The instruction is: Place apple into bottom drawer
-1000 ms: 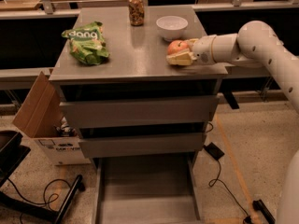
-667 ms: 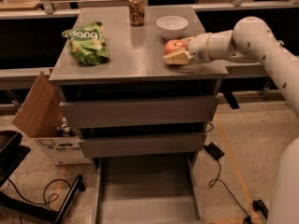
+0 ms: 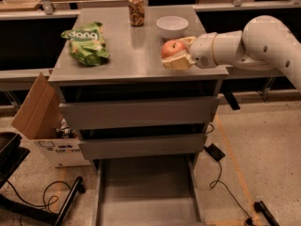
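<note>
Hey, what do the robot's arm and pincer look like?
Arm: smooth white, thick rounded segments, small dark dots on the big joint. Pincer, at the apple over the cabinet's right side: flat tan fingers. No cables visible on it.

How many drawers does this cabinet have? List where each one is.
3. Top drawer just under the tabletop, middle drawer below it, bottom drawer pulled out near the floor. None seems hidden. The pincer holds the apple at the tabletop's right side.
</note>
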Motion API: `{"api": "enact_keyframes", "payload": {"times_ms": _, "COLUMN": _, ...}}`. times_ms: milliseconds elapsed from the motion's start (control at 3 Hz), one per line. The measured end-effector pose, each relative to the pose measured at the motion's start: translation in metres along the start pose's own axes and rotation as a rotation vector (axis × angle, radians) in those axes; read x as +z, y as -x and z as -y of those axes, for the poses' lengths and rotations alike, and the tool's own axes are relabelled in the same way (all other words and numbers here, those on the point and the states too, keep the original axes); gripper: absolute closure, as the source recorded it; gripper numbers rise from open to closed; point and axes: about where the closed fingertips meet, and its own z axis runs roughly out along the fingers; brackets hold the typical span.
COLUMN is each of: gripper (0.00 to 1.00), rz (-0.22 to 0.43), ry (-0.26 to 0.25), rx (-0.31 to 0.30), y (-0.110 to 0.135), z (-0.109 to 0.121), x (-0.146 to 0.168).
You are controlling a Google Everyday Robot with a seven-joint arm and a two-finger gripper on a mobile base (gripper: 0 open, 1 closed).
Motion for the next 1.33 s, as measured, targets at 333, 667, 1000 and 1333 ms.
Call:
{"api": "enact_keyframes", "payload": {"times_ms": 333, "gripper": 1.00, "rz": -0.027, "ry": -0.003, "rx": -0.030, "y": -0.008, "z": -0.060, "x": -0.016}}
{"api": "enact_keyframes", "payload": {"times_ms": 667, "gripper": 1.00, "rz": -0.065, "ry": 0.020, "rx": -0.026, "y": -0.046, "z": -0.103, "x": -0.017}}
{"api": "enact_keyframes", "payload": {"times_ms": 1000, "gripper": 1.00, "rz": -0.112, "ry": 0.032, "rx": -0.028, "y": -0.108, "z": -0.120, "x": -0.005}}
{"api": "enact_keyframes", "payload": {"times_ms": 1333, "gripper": 1.00, "rz": -0.112, "ry": 0.032, "rx": -0.028, "y": -0.108, "z": -0.120, "x": -0.005}}
